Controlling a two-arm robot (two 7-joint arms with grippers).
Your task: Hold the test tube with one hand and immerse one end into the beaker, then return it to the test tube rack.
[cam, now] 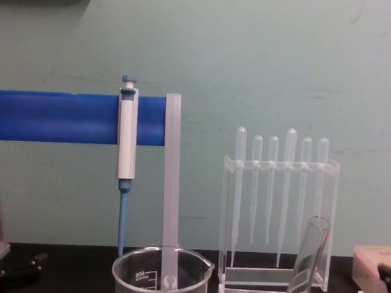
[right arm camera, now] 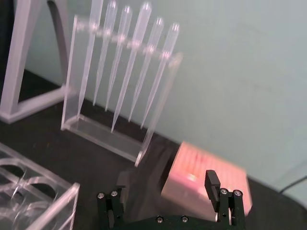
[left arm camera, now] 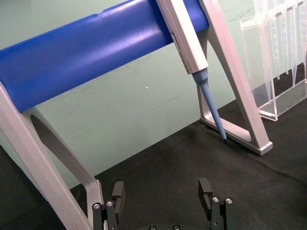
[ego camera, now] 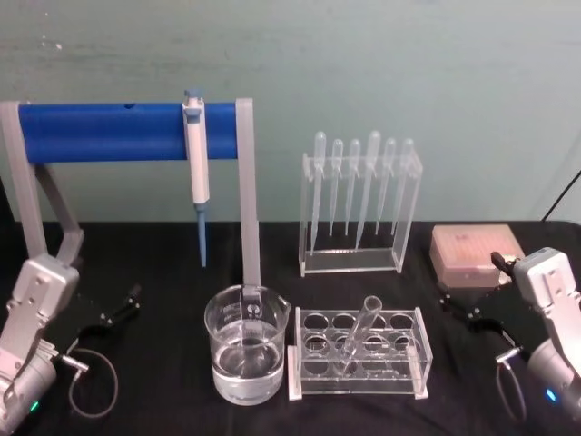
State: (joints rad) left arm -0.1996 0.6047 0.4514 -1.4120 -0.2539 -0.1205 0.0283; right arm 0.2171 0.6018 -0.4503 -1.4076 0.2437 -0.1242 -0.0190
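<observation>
- On the black tabletop [ego camera: 163, 272] the apparatus stands crowded; a wide arm sweep would likely strike something.
- Blue-barred stand [ego camera: 100, 132], behind the beaker, carrying a hanging pipettor [ego camera: 197, 163]; a high carry toward the beaker could clip its tip.
- Pipette rack [ego camera: 360, 204], directly behind the tube rack; an overshooting reach might topple it.
- Beaker [ego camera: 247, 354], part-filled with clear liquid, just left of the tube rack; a hard entry risks a splash or glass striking glass.
- Test tube rack [ego camera: 399, 372], clear and probably light; a sideways pull could drag it.
- Test tube [ego camera: 357, 336], leaning in a middle hole, rim uppermost; smooth, tilted glass may slip or bind on withdrawal.
- Left pincer [left arm camera: 162, 191], jaws apart and empty, at far left; right pincer [right arm camera: 163, 191], likewise apart and empty, beside a pink box [ego camera: 477, 254], well apart from the tube.
</observation>
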